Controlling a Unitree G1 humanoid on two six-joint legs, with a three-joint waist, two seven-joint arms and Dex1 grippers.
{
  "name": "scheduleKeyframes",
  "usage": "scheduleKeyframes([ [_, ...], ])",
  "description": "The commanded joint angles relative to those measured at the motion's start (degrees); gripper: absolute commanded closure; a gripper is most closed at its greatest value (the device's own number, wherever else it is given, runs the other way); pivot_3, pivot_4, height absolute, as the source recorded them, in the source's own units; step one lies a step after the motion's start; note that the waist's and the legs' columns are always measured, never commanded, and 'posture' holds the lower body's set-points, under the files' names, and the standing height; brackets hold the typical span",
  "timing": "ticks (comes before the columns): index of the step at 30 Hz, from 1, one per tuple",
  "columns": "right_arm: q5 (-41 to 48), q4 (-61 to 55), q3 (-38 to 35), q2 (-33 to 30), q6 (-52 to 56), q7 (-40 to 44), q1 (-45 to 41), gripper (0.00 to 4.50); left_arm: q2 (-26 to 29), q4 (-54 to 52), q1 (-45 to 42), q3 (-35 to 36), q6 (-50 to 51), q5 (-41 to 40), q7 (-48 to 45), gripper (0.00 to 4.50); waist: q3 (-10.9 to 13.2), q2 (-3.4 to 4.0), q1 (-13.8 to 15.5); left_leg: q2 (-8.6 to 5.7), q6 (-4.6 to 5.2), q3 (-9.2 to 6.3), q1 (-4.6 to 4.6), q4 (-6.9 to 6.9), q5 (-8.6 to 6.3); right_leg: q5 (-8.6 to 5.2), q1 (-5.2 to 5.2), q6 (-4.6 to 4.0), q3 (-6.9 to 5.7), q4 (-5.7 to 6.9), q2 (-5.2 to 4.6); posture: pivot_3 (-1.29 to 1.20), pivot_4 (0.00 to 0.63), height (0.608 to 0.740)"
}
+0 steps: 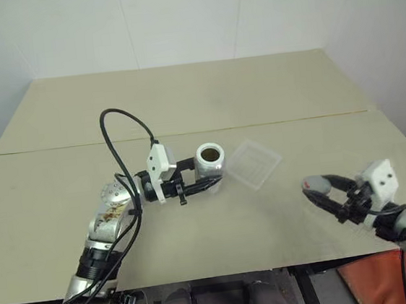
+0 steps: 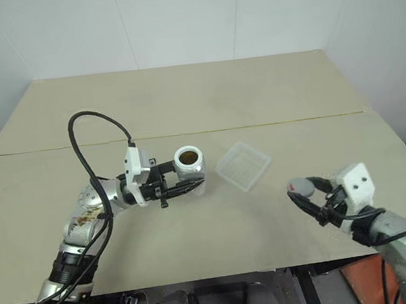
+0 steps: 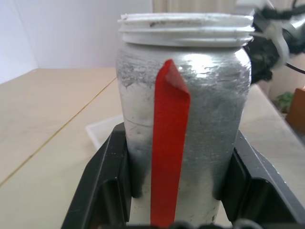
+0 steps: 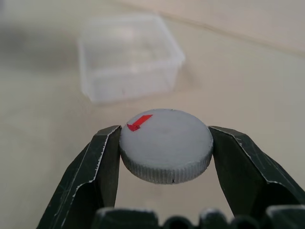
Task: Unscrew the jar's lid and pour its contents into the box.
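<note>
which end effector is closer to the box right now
Left. The left end effector holds the jar right beside the box; the right end effector, gripping the lid, sits farther off.

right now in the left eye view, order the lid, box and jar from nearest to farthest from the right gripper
1. The lid: clamped in the right gripper itself, over the table's near right part.
2. The box: on the table, up and to the left of that gripper.
3. The jar: farthest, just beyond the box's left side, open-topped and held by the left gripper.
</note>
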Motion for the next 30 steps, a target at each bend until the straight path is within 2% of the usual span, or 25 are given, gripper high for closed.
scheduleKeyframes([
  [1, -4.95, 3.09, 2.75, 1.49, -2.55, -4.22, -1.55, 1.68, 0.25, 1.72, -2.05, -0.52, -3.80, 3.73, 0.97, 2.50, 0.00, 0.00, 0.10, 0.00, 0.00, 0.00, -0.01, 0.00, 0.00, 0.00, 0.00, 0.00, 0.00, -0.01, 0.00, 0.00, 0.150, 0.740],
  [5, -4.97, 5.19, 3.04, 2.35, -1.40, -4.59, -2.41, 1.68, -0.08, 1.38, -1.44, -0.05, -3.79, 3.94, 1.44, 2.50, 0.00, 0.00, 0.21, -0.01, 0.00, 0.01, -0.06, 0.00, 0.00, 0.00, -0.04, 0.00, 0.00, -0.03, -0.01, 0.00, 0.150, 0.740],
  [10, -6.09, 6.36, 4.21, 1.00, -1.61, -2.80, -2.27, 0.14, -0.14, 0.74, -0.14, 0.18, -3.68, 4.85, 3.60, 2.50, 0.00, 0.01, 0.33, 0.00, 0.00, 0.00, -0.03, 0.00, 0.00, 0.00, -0.01, 0.00, -0.01, -0.02, -0.01, 0.00, 0.150, 0.740],
  [11, -6.84, 5.99, 4.54, 0.58, -2.19, -2.66, -2.15, 0.03, -0.30, 0.78, -0.15, 0.31, -3.65, 4.80, 4.10, 2.50, 0.00, 0.00, 0.35, 0.00, 0.00, 0.00, -0.03, 0.00, 0.00, 0.00, -0.01, 0.00, -0.01, -0.02, -0.01, 0.00, 0.150, 0.740],
  [18, -5.90, 1.72, 2.00, -2.75, -3.87, 0.72, -0.64, 0.03, -0.90, 5.70, -4.28, 0.07, -7.05, 7.61, 6.21, 2.50, 0.00, 0.00, 0.52, -0.02, 0.00, -0.01, -0.05, 0.01, 0.00, 0.00, -0.01, 0.01, -0.02, -0.02, -0.02, 0.00, 0.150, 0.740],
  [24, 0.72, -5.21, -2.60, -6.38, -0.25, 4.80, -0.52, 0.03, -1.52, 20.36, -14.71, -3.59, -18.94, 16.09, 5.21, 2.50, 0.00, -0.01, 0.58, -0.08, 0.01, 0.01, -0.10, 0.03, 0.00, 0.01, 0.02, 0.03, -0.06, -0.09, -0.02, 0.00, 0.150, 0.740],
  [30, 5.26, -12.86, -4.47, -8.20, 4.15, 4.43, -0.63, 0.03, -3.71, 42.18, -29.45, -9.75, -35.73, 26.88, 5.45, 2.50, 0.02, -0.04, 0.85, -0.12, 0.01, 0.12, -0.30, 0.08, 0.00, 0.02, -0.03, 0.05, -0.19, -0.15, -0.03, 0.00, 0.150, 0.740],
])
